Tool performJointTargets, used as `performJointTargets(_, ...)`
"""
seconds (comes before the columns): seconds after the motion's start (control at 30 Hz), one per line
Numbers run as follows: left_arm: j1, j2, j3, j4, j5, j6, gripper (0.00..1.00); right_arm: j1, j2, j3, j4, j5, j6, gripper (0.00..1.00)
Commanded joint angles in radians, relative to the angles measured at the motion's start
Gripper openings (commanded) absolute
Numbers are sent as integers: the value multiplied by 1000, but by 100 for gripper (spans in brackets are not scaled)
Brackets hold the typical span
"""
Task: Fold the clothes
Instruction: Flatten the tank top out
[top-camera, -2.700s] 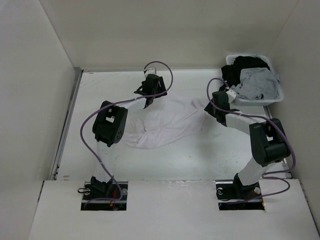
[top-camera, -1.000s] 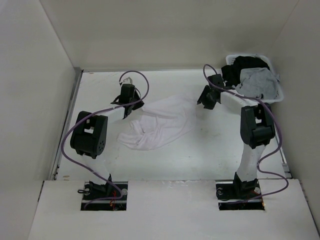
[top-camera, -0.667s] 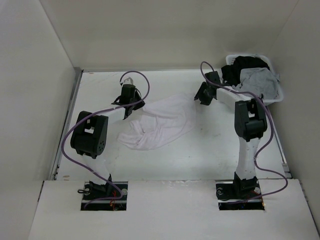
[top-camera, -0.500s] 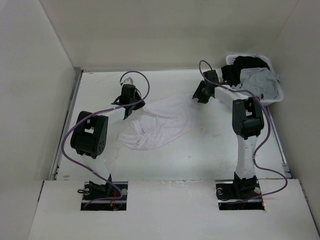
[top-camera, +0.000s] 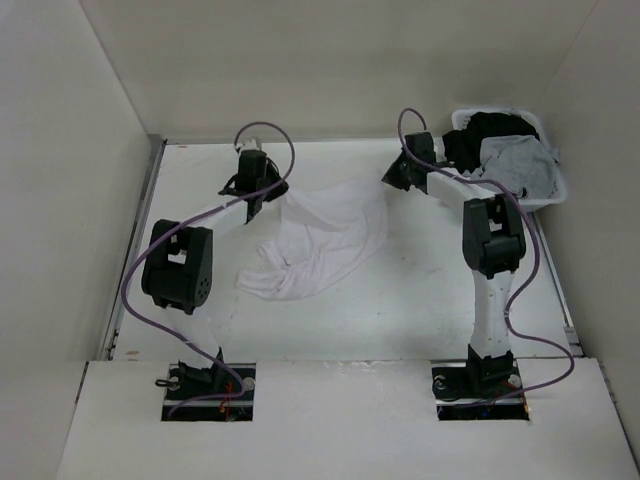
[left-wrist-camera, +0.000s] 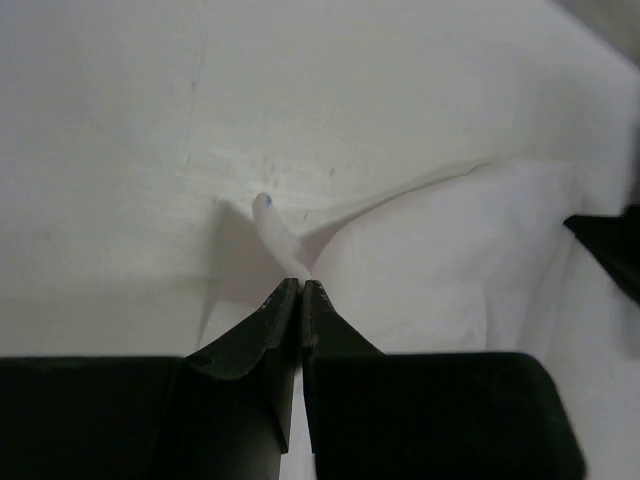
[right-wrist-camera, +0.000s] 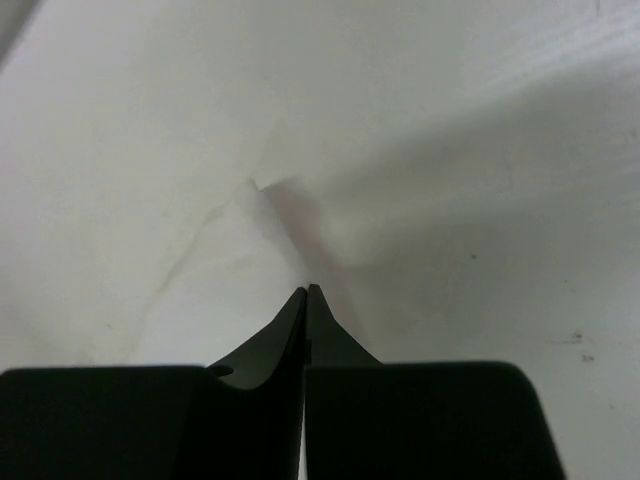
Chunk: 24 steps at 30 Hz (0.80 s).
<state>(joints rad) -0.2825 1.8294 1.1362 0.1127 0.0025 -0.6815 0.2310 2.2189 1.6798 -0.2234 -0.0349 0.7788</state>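
The clothes, a thin white tank top (top-camera: 322, 232), lie stretched and rumpled across the middle of the table. My left gripper (top-camera: 262, 198) is shut on the top's far left corner. In the left wrist view a pulled-up strip of the white fabric (left-wrist-camera: 270, 225) runs into the shut left gripper (left-wrist-camera: 301, 286). My right gripper (top-camera: 390, 181) is shut on the far right corner. In the right wrist view a ridge of white cloth (right-wrist-camera: 290, 225) leads into the tips of the right gripper (right-wrist-camera: 307, 290). The near part of the top is bunched in folds (top-camera: 275, 275).
A white basket (top-camera: 553, 192) stands at the back right, holding a black garment (top-camera: 488, 130) and a light grey garment (top-camera: 515, 165). White walls enclose the table on the left, back and right. The right arm's elbow (top-camera: 492, 235) stands over the table right of the top.
My right gripper reached left and back to the top's right corner and shut on it. My left gripper moved back with its corner, spreading the far edge of the fabric.
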Motion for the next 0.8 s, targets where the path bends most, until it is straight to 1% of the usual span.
performJointTargets(0.0,50,-18,245,24,22,-38,2,12,-204,35,208,-3,14,0)
performJointTargets(0.1,64,-39,449,-63,40,-23,2,12,-313,112,210,-31,-4,1)
performJointTargets(0.17,67,-76,535,-97,34,-1,2,12,-390,145,199,-54,-16,1)
performJointTargets(0.23,67,-129,559,-102,31,20,2,12,-476,146,193,-71,-32,1)
performJointTargets(0.33,62,-241,484,-67,4,34,2,44,-615,62,206,-80,-85,2)
performJointTargets(0.4,53,-338,362,-13,-33,43,3,76,-714,-53,223,-85,-124,2)
performJointTargets(0.47,41,-441,202,65,-76,51,3,113,-806,-216,272,-80,-153,2)
performJointTargets(0.57,7,-638,-147,227,-151,56,6,182,-968,-583,395,-24,-154,3)
performJointTargets(0.63,-17,-758,-374,298,-180,51,13,237,-1063,-824,475,54,-127,3)
performJointTargets(0.7,-39,-870,-578,329,-214,24,22,317,-1137,-1022,528,122,-115,5)
performJointTargets(0.77,-48,-1003,-750,318,-254,-21,34,412,-1206,-1171,542,214,-101,12)
